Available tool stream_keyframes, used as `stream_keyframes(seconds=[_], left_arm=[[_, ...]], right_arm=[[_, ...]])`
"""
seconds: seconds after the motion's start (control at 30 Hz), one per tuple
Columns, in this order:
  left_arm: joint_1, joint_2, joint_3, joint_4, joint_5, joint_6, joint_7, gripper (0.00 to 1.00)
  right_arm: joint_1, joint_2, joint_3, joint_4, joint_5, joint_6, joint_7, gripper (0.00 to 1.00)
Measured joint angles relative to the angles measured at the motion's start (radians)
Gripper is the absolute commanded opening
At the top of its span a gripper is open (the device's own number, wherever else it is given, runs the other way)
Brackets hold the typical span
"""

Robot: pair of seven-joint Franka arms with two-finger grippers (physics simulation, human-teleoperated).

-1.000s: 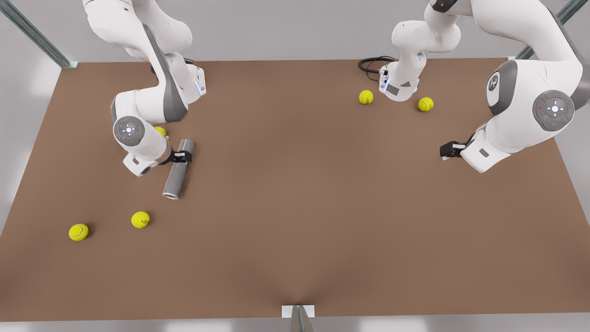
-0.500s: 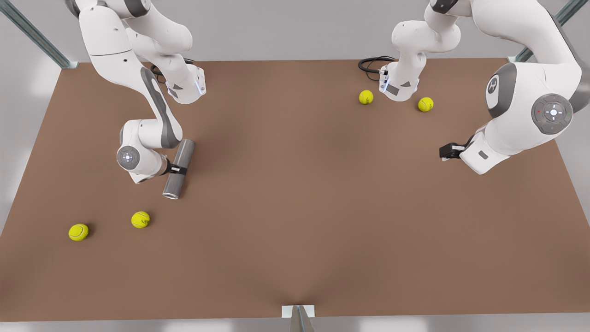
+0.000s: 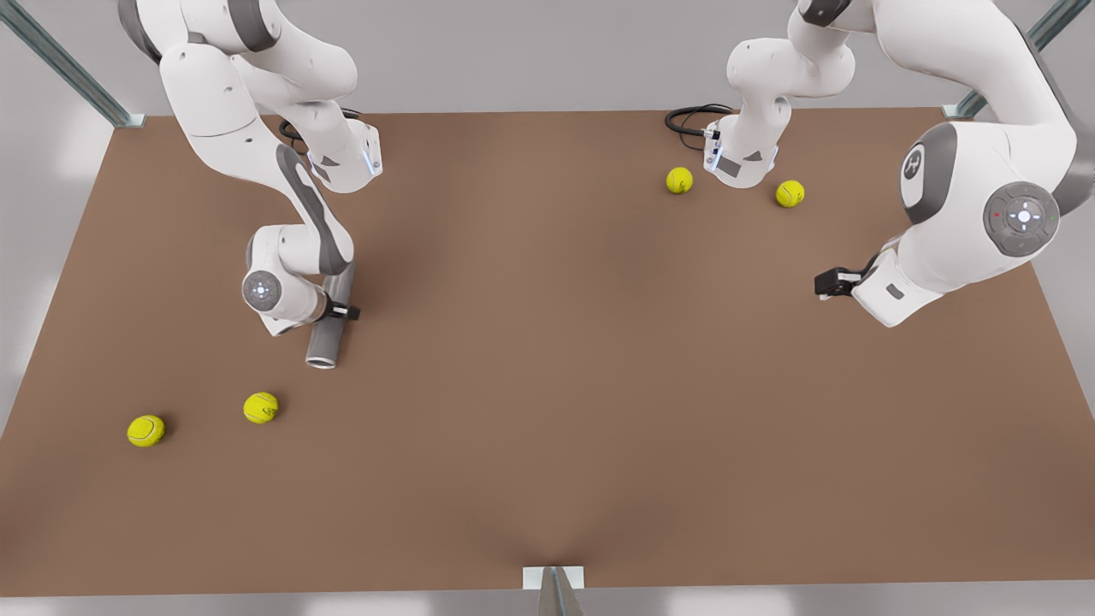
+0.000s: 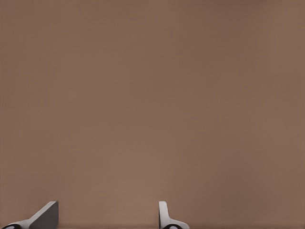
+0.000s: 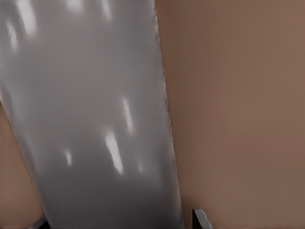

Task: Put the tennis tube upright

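The right gripper (image 3: 340,312) clasps the lying tennis tube (image 3: 329,329) mid-length; the left gripper (image 3: 826,282) waits, spread.

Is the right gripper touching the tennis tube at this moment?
Touching. In the front view the right gripper straddles the tennis tube; the right wrist view shows the tube's wall running between its fingers with no gap.
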Motion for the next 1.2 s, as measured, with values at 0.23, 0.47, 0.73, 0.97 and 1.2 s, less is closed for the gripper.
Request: stream_keyframes(seconds=[0.23, 0.47, 0.73, 0.97, 1.2], left_arm=[[0.0, 0.001, 0.0, 0.0, 0.0, 0.0, 0.0, 1.0], [0.0, 0.003, 0.0, 0.0, 0.0, 0.0, 0.0, 1.0], [-0.001, 0.002, 0.0, 0.0, 0.0, -0.002, -0.001, 1.0], [-0.001, 0.003, 0.0, 0.0, 0.0, -0.002, -0.002, 1.0], [-0.001, 0.003, 0.0, 0.0, 0.0, -0.003, -0.003, 1.0]], right_arm=[[0.0, 0.014, 0.0, 0.002, 0.0, 0.0, 0.0, 0.91], [0.002, 0.013, 0.0, 0.003, 0.0, 0.0, -0.001, 0.76], [0.005, 0.011, 0.0, 0.012, 0.0, -0.004, -0.002, 0.75], [0.01, -0.001, 0.027, 0.079, 0.001, -0.106, 0.005, 0.75], [0.053, 0.009, 0.207, 0.467, -0.009, -0.351, 0.003, 0.75]])
